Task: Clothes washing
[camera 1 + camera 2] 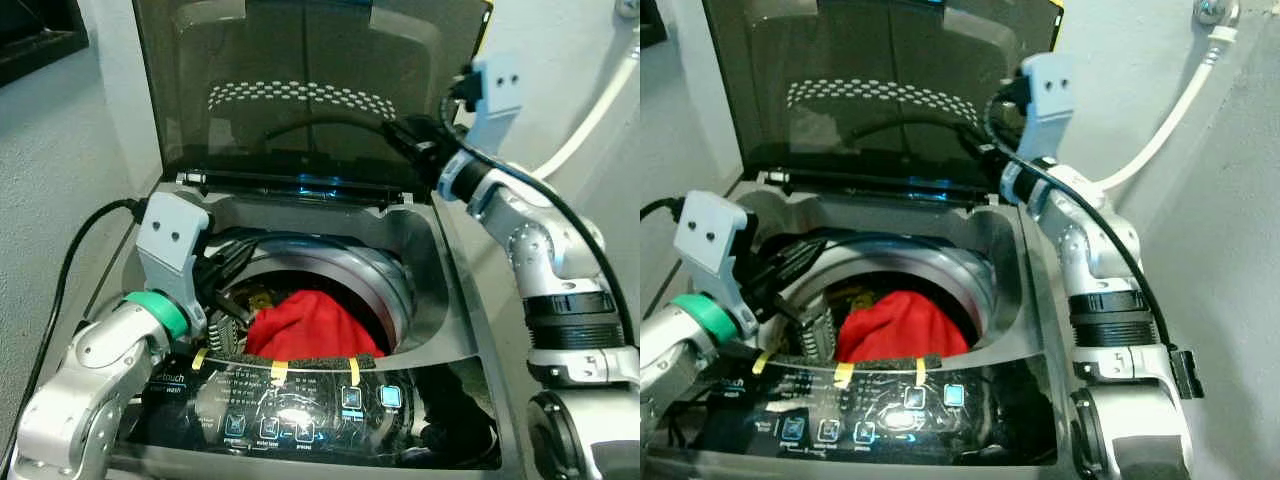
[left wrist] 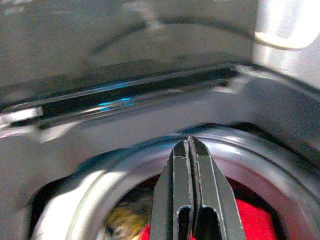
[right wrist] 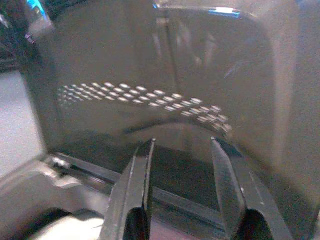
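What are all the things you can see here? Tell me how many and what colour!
washing machine: one, grey, right in front of the robot
lid: one, dark see-through, standing open at the back
drum: one, silver, inside the machine
cloth: one, red, lying in the drum
control panel: one, black with lit buttons, front edge of the machine
hose: one, white, on the wall at right
left gripper: black, shut, over the drum
right gripper: black, open, by the lid
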